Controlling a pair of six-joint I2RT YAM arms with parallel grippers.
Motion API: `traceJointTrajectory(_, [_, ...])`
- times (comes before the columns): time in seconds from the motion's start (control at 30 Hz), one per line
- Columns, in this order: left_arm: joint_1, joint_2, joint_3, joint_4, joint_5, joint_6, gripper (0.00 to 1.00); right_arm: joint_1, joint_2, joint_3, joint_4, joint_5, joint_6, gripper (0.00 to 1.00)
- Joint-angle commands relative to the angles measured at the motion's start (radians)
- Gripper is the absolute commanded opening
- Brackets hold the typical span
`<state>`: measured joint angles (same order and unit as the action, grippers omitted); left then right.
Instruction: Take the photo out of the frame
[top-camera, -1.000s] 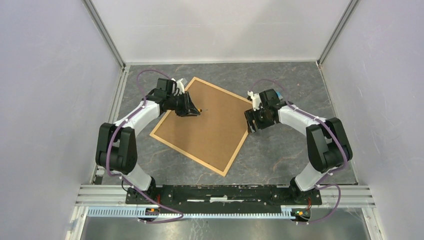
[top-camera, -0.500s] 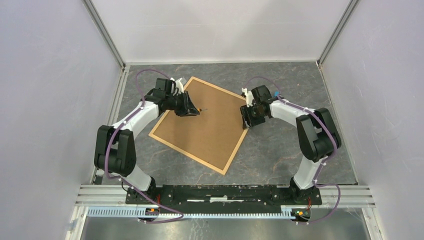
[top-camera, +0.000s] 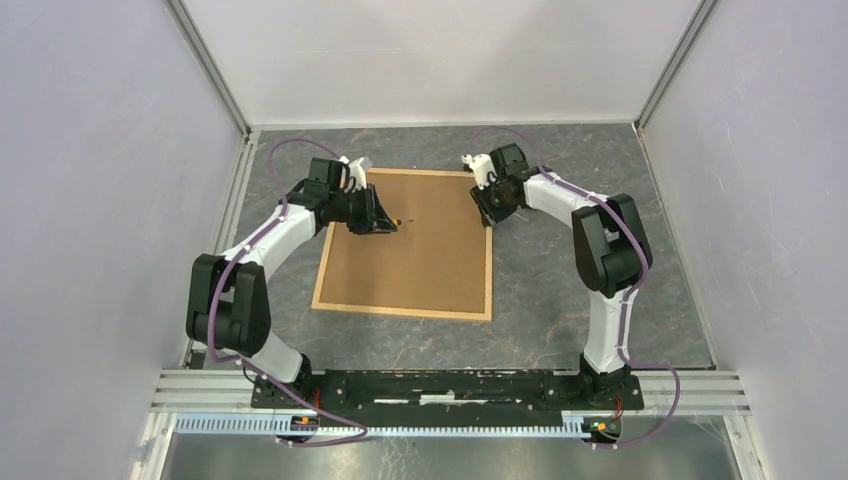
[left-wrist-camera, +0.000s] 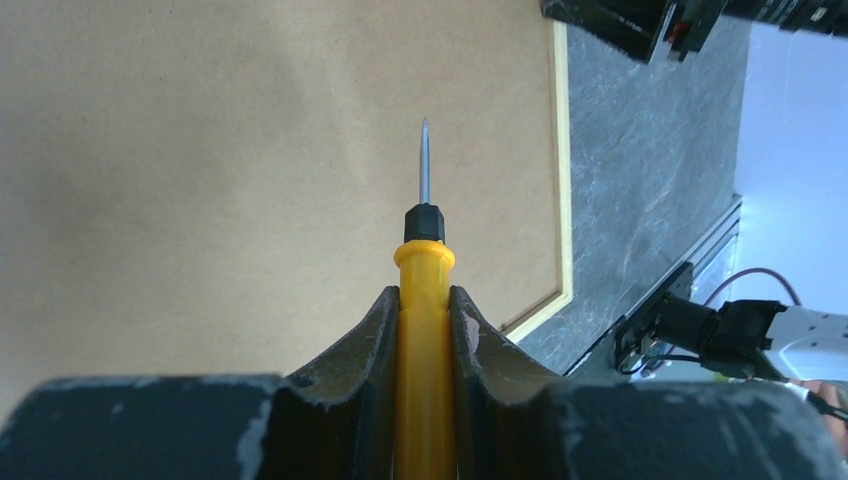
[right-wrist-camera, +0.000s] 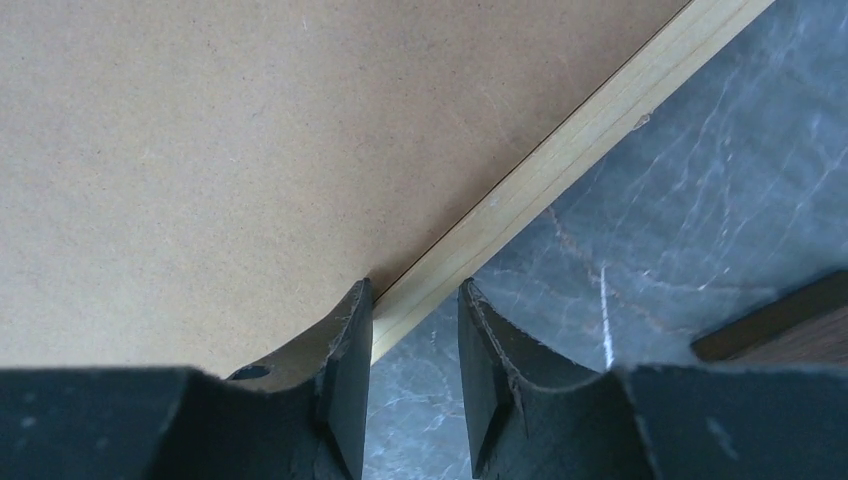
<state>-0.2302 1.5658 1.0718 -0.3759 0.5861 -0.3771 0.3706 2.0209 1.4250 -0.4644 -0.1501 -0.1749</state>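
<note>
The frame (top-camera: 410, 262) lies back side up on the table, its brown fibreboard showing inside a narrow light-wood rim (right-wrist-camera: 560, 160). The photo is hidden. My left gripper (top-camera: 385, 222) hovers over the board's far left part, shut on a yellow-handled screwdriver (left-wrist-camera: 424, 290) whose metal tip points across the board. My right gripper (top-camera: 488, 208) is at the frame's far right corner. In the right wrist view that gripper (right-wrist-camera: 413, 295) is open a narrow gap: the left finger is over the board's edge, the rim runs up from the gap, and bare table shows between the fingers.
The table top (top-camera: 560, 290) is dark grey marble pattern, walled in white on three sides. An aluminium rail (top-camera: 450, 385) carries both arm bases at the near edge. A brown flat piece (right-wrist-camera: 790, 335) shows at the right wrist view's lower right.
The frame has turned from a diamond angle to square with the table. My right gripper swept toward the far side along its right corner and its jaws narrowed. The left gripper stayed put.
</note>
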Motion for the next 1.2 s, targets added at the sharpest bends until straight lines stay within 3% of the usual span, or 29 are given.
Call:
traceJointTrajectory(0.0, [0.006, -0.045, -0.002, -0.012, 0.032, 0.097, 0.02, -0.011, 0.059, 0.029, -0.005, -0.027, -0.284, 0.31])
traceJointTrajectory(0.33, [0.005, -0.02, -0.024, -0.012, 0.099, 0.119, 0.02, 0.019, 0.208, 0.35, -0.07, -0.23, -0.459, 0.31])
traceJointTrajectory(0.5, [0.005, -0.033, -0.024, -0.021, 0.095, 0.137, 0.02, 0.017, 0.172, 0.385, -0.09, -0.192, -0.421, 0.47])
traceJointTrajectory(0.6, [0.005, -0.044, -0.037, -0.017, 0.092, 0.136, 0.02, 0.007, 0.103, 0.334, -0.123, -0.163, -0.339, 0.6])
traceJointTrajectory(0.73, [0.005, -0.047, -0.057, -0.014, 0.097, 0.141, 0.02, -0.003, -0.017, 0.163, -0.119, -0.159, -0.213, 0.67])
traceJointTrajectory(0.97, [0.003, -0.031, -0.041, -0.011, 0.103, 0.147, 0.02, -0.006, -0.111, -0.067, -0.07, -0.144, -0.032, 0.67])
traceJointTrajectory(1.17, [0.003, -0.016, -0.012, -0.015, 0.1, 0.144, 0.02, 0.009, -0.113, -0.155, -0.03, -0.143, 0.055, 0.59])
